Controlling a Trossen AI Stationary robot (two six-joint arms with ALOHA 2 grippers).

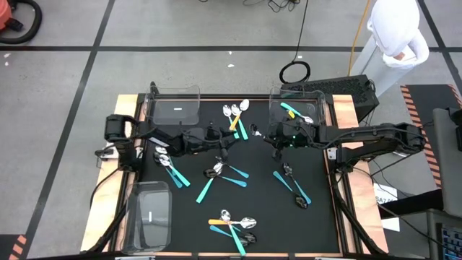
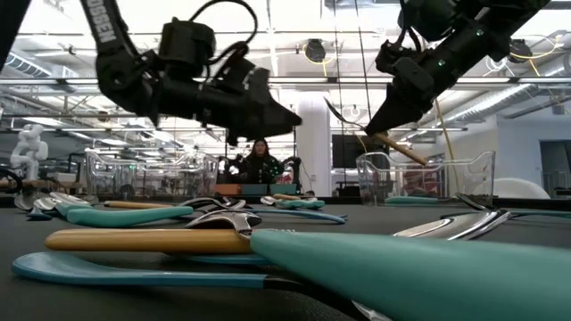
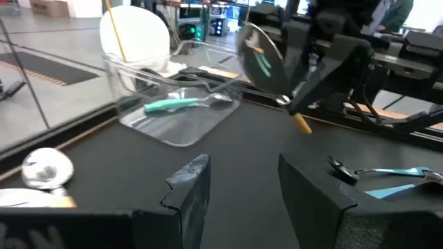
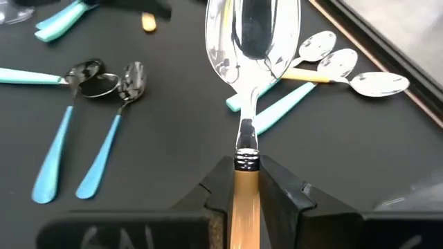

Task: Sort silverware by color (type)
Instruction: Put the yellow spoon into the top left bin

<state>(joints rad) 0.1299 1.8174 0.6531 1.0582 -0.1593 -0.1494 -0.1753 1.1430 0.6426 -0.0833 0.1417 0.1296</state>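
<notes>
Carrying an orange-handled spoon toward a bin

Lifting clear of the black mat, the right gripper (image 4: pixel 246 181) is clamped on the orange-handled spoon (image 4: pixel 250 41) by its handle, silver bowl pointing forward; in the high view it hangs just beside the far right bin (image 1: pixel 320 95), which already holds a teal-handled piece (image 3: pixel 172 104); the step in hand looks like the carry between pick and drop. The next move, as I judge it, calls for choosing the bin that matches this colour, then bringing the spoon over that bin's rim before letting go; a teal piece in the nearest bin suggests orange belongs elsewhere, though I cannot be sure. The left gripper (image 3: pixel 239 183) waits low over the mat's middle, its fingers apart and holding nothing; it sits between the spoon and the far left bin (image 1: pixel 173 108), so a crossing path would have to clear it. Loose silverware lies scattered below: a teal pair (image 4: pixel 83 131) and some silver-headed spoons (image 4: pixel 346 69); the near left bin (image 1: pixel 149 211) stands well apart.
</notes>
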